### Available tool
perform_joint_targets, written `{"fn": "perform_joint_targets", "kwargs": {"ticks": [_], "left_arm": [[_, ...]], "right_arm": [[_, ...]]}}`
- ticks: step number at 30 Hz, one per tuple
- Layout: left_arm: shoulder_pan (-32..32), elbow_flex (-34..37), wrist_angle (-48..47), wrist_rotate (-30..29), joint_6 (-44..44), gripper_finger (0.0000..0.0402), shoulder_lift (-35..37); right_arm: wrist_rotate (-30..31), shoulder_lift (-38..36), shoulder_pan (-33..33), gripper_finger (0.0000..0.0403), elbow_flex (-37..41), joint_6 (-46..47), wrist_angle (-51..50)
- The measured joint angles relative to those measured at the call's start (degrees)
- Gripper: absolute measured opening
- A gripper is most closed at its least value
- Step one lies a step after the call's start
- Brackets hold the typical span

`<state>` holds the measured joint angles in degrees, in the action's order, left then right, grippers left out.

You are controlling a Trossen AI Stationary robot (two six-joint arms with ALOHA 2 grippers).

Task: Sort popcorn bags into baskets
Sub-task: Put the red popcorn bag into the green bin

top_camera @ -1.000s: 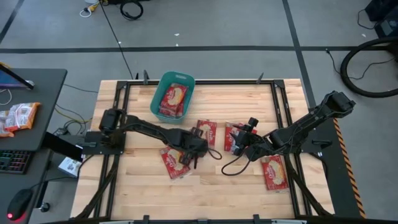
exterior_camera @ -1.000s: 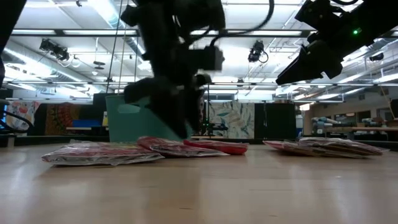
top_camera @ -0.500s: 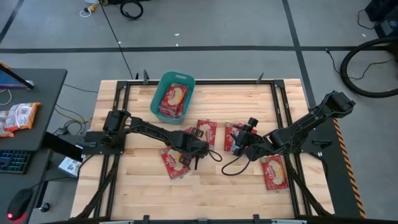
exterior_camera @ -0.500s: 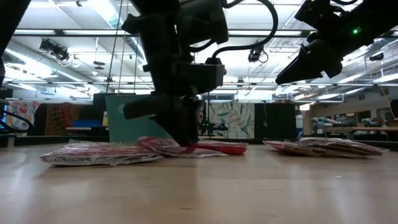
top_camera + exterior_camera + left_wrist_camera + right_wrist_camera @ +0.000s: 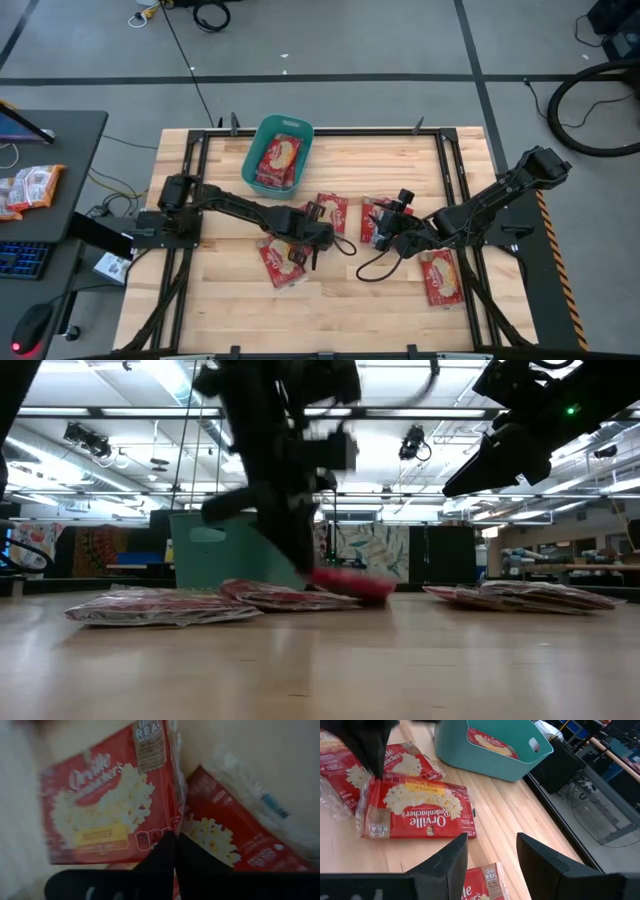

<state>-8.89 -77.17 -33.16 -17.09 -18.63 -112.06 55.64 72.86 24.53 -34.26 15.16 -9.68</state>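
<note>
Wooden table (image 5: 340, 290) below, the left gripper (image 5: 305, 232) seems pinched shut on one popcorn bag's (image 5: 415, 810) edge — a thin hold that could slip — while the right gripper (image 5: 490, 852) waits beside it, jaws apart and empty.

A teal basket (image 5: 281, 155) (popcorn bags (image 5: 279, 160) inside) sits on the bench (image 5: 340, 300); the left pincer (image 5: 312, 225) is over the loose bags.

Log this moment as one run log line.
left gripper: shut on popcorn bag edge, mid-table | right gripper: open, hovering, empty | teal basket: bags inside
</note>
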Motion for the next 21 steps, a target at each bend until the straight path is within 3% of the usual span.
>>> {"fn": "perform_joint_targets", "kwargs": {"ticks": [5, 14, 21], "left_arm": [[1.95, 0.0, -0.04, -1.71, 2.49, 0.0003, 5.93], [8.61, -0.07, 0.58, -12.0, 0.24, 0.0002, 16.04], [15.03, -0.07, 3.28, -11.71, -6.02, 0.0002, 19.81]], "right_arm": [[-0.09, 0.0, 0.0, 0.0174, 0.0, -0.02, 0.21], [-0.24, 0.0, -0.26, 0.0174, 0.0, -0.33, 0.32], [-1.41, 0.0, -0.28, 0.0174, 0.0, -0.2, 0.64]]}}
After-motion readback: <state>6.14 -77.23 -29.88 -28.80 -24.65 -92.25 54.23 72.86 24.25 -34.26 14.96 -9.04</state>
